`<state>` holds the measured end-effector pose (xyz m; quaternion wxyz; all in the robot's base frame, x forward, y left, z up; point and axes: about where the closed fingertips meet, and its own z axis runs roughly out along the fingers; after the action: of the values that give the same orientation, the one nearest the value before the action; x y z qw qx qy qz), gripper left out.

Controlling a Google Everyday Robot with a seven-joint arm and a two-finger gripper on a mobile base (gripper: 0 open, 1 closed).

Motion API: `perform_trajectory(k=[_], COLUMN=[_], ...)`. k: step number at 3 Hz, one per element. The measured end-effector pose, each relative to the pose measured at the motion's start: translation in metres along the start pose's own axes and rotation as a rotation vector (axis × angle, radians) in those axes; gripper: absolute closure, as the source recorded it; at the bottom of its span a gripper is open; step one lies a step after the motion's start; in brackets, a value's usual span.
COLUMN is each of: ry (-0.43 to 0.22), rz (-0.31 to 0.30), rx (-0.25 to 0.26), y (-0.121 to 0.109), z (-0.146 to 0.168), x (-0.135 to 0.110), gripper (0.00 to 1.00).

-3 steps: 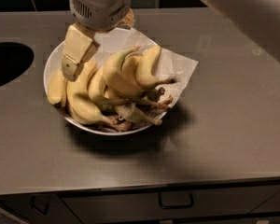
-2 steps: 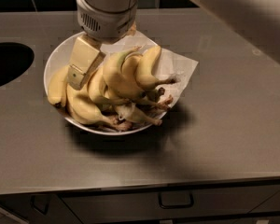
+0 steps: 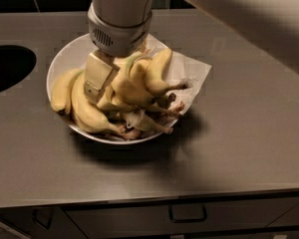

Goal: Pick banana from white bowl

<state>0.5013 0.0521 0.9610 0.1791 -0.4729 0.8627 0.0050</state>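
Observation:
The white bowl [image 3: 64, 59] sits on a grey counter and holds several bananas on a crumpled white paper liner [image 3: 192, 69]. The strongly curved yellow banana [image 3: 127, 87] with a greenish stem lies in the middle of the pile. My gripper [image 3: 118, 77] hangs tilted over the bowl, low in the pile and open. Its cream left finger [image 3: 99, 76] is pressed in between that banana and the bananas at the left [image 3: 84, 111]. The other finger is hidden behind the fruit. Nothing is lifted.
A dark round opening [image 3: 5, 68] is cut in the counter at the left. The counter's front edge runs below, with a drawer handle [image 3: 188, 213] under it. My pale arm [image 3: 249, 19] crosses the top right.
The gripper has moved right and down, from the bowl's left rim into the middle of the banana pile. The bananas have not visibly shifted.

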Motion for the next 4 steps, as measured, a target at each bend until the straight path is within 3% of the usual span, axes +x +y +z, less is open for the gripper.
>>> perform_trajectory(k=[2, 3, 4], ry=[0.093, 0.093, 0.135], rz=[-0.007, -0.007, 0.03], rx=[0.027, 0.027, 0.057], y=[0.0092, 0.0089, 0.0048], z=[0.0055, 0.0039, 0.0021], x=[-0.0025, -0.003, 0.0063], gripper=[0.21, 0.21, 0.23])
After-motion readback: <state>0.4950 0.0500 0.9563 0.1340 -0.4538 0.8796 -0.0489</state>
